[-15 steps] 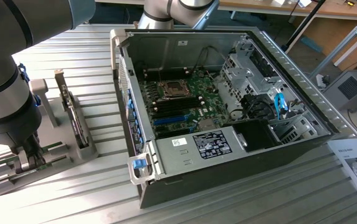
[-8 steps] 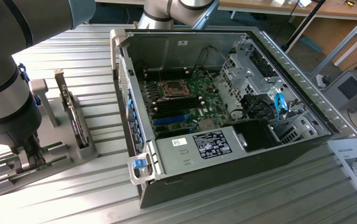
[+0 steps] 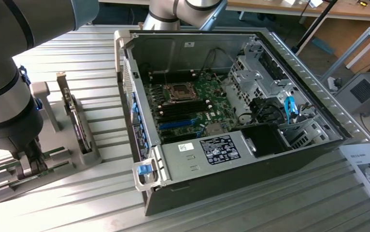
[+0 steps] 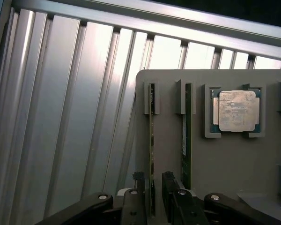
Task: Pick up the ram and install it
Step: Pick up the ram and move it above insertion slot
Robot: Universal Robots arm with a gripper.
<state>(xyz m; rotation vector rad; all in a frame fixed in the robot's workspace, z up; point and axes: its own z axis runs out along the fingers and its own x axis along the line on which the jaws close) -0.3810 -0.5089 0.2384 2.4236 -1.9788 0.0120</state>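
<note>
Tool, jaws apart and gripping nothing, straddles the ram upright in its holder; centre it between both fingers, close squarely.

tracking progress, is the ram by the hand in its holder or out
in: the ram stands on edge in the grey holder, the open hand straddling it
</note>
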